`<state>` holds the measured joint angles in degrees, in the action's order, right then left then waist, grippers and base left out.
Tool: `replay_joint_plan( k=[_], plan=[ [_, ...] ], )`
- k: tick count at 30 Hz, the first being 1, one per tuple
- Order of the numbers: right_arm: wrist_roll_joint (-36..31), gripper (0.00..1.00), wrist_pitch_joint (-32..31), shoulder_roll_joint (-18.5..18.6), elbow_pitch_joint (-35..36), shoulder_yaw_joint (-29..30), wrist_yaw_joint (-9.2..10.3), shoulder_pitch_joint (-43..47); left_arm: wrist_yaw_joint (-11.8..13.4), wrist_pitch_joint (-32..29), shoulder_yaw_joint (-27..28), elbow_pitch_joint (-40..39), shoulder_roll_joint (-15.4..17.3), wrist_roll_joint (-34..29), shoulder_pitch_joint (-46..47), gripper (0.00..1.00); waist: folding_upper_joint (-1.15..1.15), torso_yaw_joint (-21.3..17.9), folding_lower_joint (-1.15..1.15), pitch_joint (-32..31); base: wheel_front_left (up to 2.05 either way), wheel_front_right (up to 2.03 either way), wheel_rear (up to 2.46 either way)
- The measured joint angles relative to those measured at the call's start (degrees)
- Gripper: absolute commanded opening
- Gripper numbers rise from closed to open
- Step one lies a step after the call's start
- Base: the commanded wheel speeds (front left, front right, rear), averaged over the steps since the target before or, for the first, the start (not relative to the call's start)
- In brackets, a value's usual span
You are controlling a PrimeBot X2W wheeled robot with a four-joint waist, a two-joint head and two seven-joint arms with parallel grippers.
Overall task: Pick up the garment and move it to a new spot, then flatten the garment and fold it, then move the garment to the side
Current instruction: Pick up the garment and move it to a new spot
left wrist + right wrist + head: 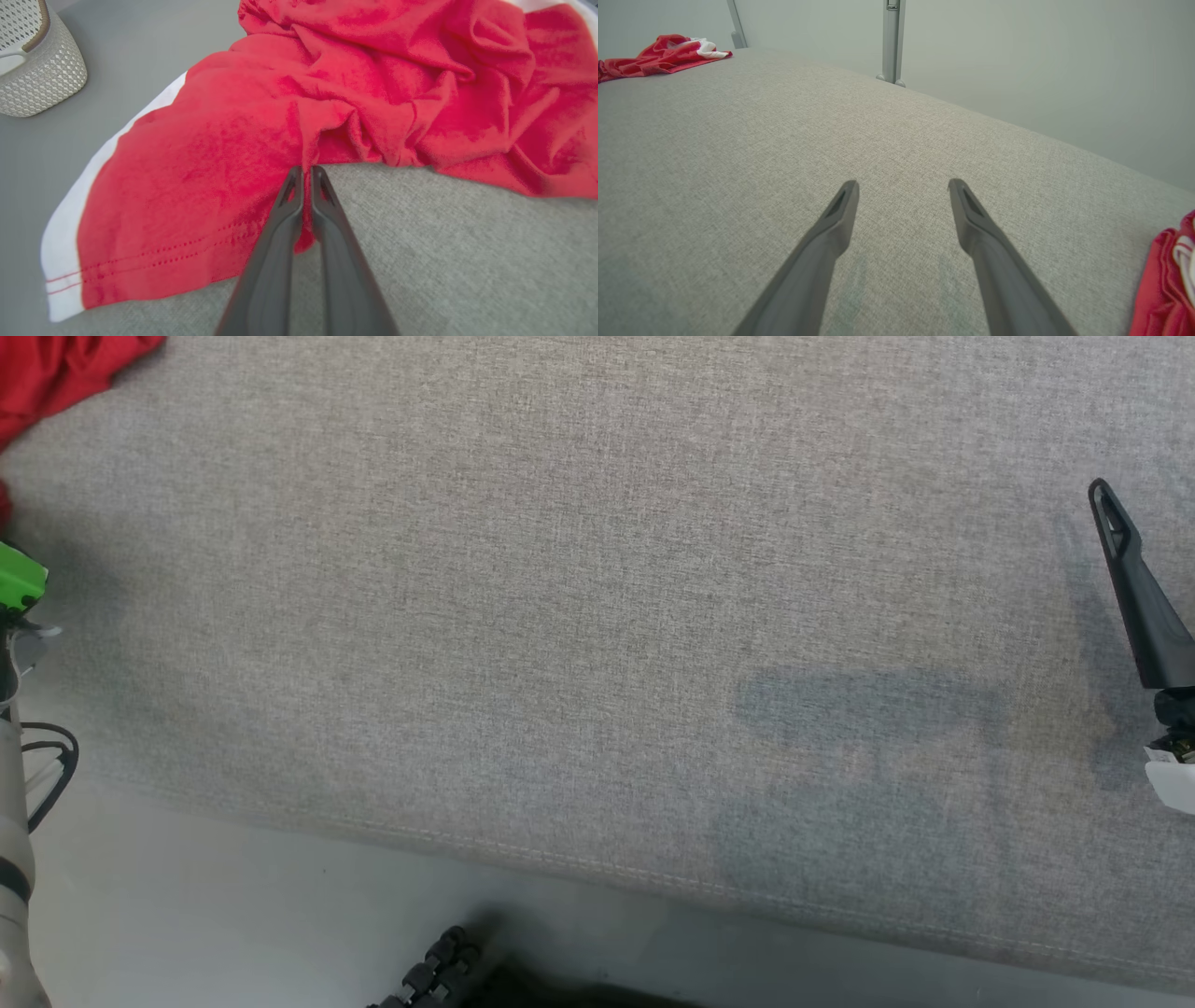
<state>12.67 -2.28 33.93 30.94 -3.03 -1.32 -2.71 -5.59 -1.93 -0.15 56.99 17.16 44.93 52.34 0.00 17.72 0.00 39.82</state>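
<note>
The garment (355,93) is red with a white band along one edge and lies crumpled on the grey cloth-covered table (458,252). My left gripper (306,170) is shut on a pinched fold at the garment's near edge, with red cloth showing between the fingers. In the head view the garment (56,369) sits at the top left corner, above my left arm's green part (19,574). My right gripper (903,186) hangs open over bare table with nothing between its fingers, far from the garment (658,56). One of its fingers (1125,579) shows at the head view's right edge.
A white perforated basket (32,65) stands on the floor beyond the table's edge. A second piece of red and white cloth (1167,289) lies close to my right gripper. A grey post (892,42) rises behind the table. The table's front seam (653,882) runs above the pale floor.
</note>
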Motion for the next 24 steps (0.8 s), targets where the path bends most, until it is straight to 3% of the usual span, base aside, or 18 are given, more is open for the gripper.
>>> replay_joint_plan(
  k=[12, 24],
  plan=[
    [0.9, 1.00, 2.5, -2.5, -1.7, -1.2, 0.51, -0.1, -1.7, 3.9, -2.7, -1.0, -2.8, 0.2, 1.8, 0.00, 0.00, 0.5, 0.00, -2.2, 0.00, 0.00, 0.00],
    [2.3, 1.00, 8.8, -8.5, -8.2, -5.0, 1.35, 0.0, -1.7, 5.0, -15.4, -14.1, -10.1, 0.2, -2.1, 0.00, 0.00, -0.4, 0.00, -8.3, 0.00, 0.00, 0.00]
  ],
)
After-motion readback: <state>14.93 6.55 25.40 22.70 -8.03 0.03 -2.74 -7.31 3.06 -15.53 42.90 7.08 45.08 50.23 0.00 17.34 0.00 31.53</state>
